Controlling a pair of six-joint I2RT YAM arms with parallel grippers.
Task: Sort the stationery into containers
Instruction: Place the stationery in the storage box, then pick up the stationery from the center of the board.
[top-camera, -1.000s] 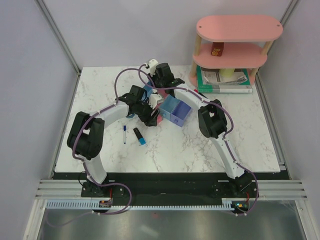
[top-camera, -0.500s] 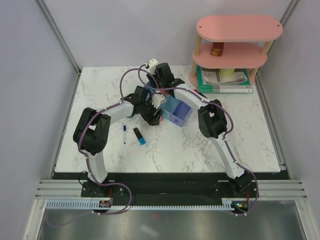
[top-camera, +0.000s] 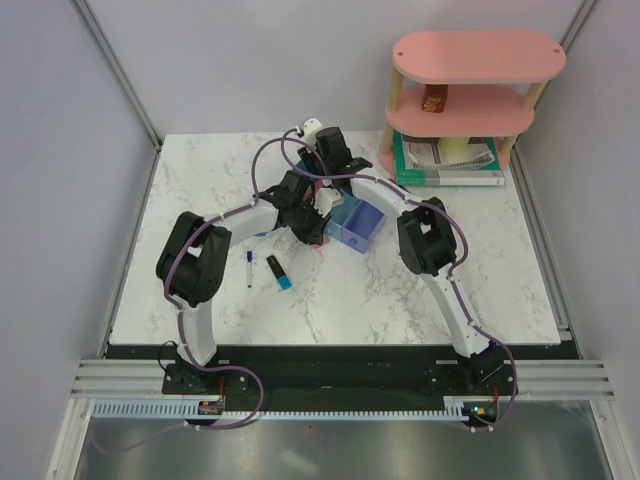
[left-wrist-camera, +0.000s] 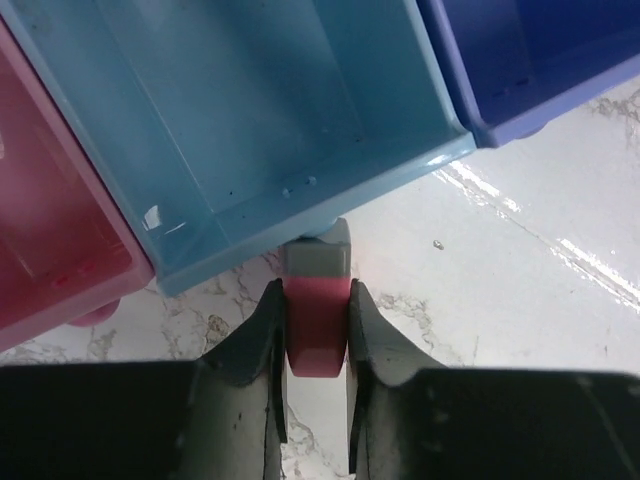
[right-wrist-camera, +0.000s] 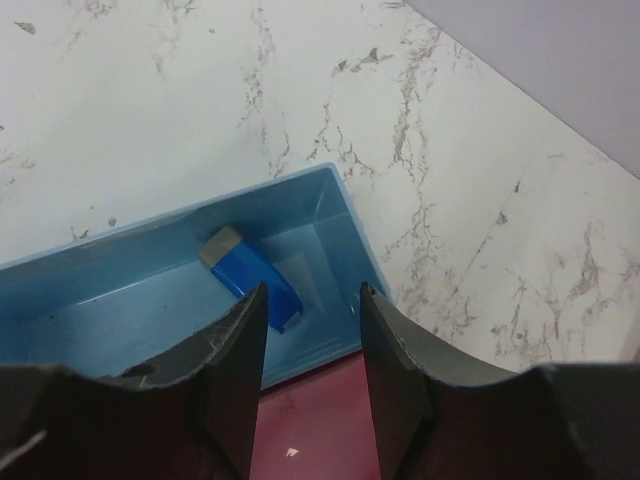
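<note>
Two claws are working at the row of joined plastic bins. The left gripper is clamping a pink rectangular eraser with a grey sleeve between its fingers, just short of the near wall of a light blue plastic bin, with the pink plastic bin lying ahead to its left. The right gripper is hovering with fingers apart and unloaded over a second light blue bin, where a blue rectangular eraser is lying directly beneath. Judged step: binning the pink eraser. The next move is calling for a lift clear of the rim, then release inside a compartment.
</note>
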